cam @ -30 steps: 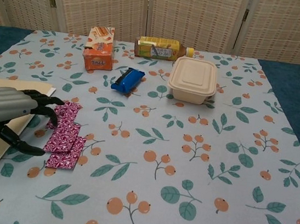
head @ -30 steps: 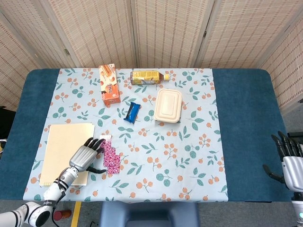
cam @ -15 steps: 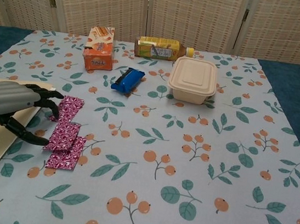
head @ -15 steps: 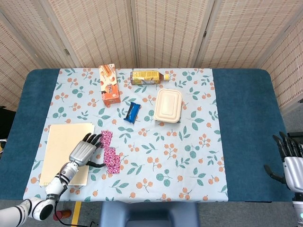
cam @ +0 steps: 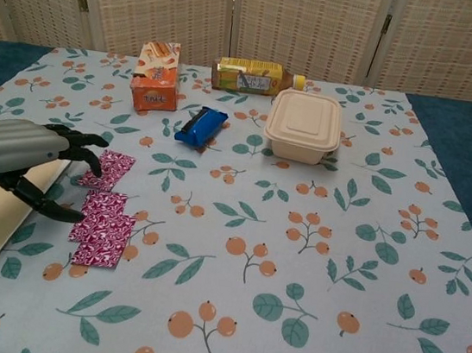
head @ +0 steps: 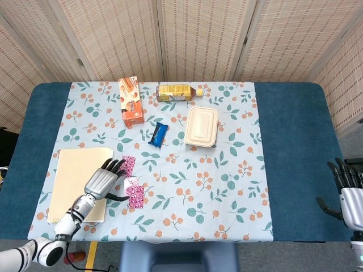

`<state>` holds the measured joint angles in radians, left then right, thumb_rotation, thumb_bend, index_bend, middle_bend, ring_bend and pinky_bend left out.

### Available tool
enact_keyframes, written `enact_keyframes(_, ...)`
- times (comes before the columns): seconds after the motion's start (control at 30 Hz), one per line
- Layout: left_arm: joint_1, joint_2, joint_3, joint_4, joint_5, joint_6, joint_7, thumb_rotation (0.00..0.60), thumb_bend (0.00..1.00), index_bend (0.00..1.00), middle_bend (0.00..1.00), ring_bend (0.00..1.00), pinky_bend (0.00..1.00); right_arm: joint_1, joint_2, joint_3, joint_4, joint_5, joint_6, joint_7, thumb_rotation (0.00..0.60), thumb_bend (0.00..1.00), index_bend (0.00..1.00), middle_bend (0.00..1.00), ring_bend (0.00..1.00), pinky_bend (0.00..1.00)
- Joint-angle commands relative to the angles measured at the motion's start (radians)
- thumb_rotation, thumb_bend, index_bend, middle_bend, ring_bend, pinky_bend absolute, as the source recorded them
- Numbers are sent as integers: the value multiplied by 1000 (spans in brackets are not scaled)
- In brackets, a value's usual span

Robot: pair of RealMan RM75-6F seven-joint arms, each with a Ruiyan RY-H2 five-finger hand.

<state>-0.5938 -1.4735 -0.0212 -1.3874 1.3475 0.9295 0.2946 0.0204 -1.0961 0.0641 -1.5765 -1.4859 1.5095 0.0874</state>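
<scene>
Left hand [cam: 20,161], fingers spread and holding nothing, hovers beside the pink packets [cam: 104,220]; a careless sweep could scatter them

Blue rectangular table [head: 295,141], floral cloth runner [head: 227,187] across its middle, beige lidded food box [head: 202,126] on the runner, orange carton [head: 131,101] left of the box, pink foil packets [head: 131,184] near the runner's front-left

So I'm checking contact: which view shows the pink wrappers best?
The chest view: the pink wrappers appear large, beside the left robot hand. The head view shows them small, from above.
</scene>
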Motion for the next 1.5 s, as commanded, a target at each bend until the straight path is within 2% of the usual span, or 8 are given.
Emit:
enact_keyframes(0.03, 14, 23, 28, -40, 40, 29, 8, 235, 150, 247, 0, 0, 0, 3, -1, 0, 1, -4, -2, 1, 600, 284, 0, 0, 0, 0)
enact_keyframes(0.3, 22, 28, 73, -94, 94, 35, 23, 236, 151, 247, 0, 0, 0, 2, -4, -3, 8, -10, 0, 10, 600, 284, 0, 0, 0, 0)
enact_keyframes(0.93, -4, -1, 58, -87, 30, -31, 63, 234, 151, 252, 0, 0, 0, -5, -12, -5, 32, -9, 5, 38, 600, 284, 0, 0, 0, 0)
enact_keyframes(1.5, 44, 75, 100, -109, 37, 7, 30, 237, 151, 285, 0, 0, 0, -10, -13, -5, 29, -17, 18, 37, 600, 284, 0, 0, 0, 0)
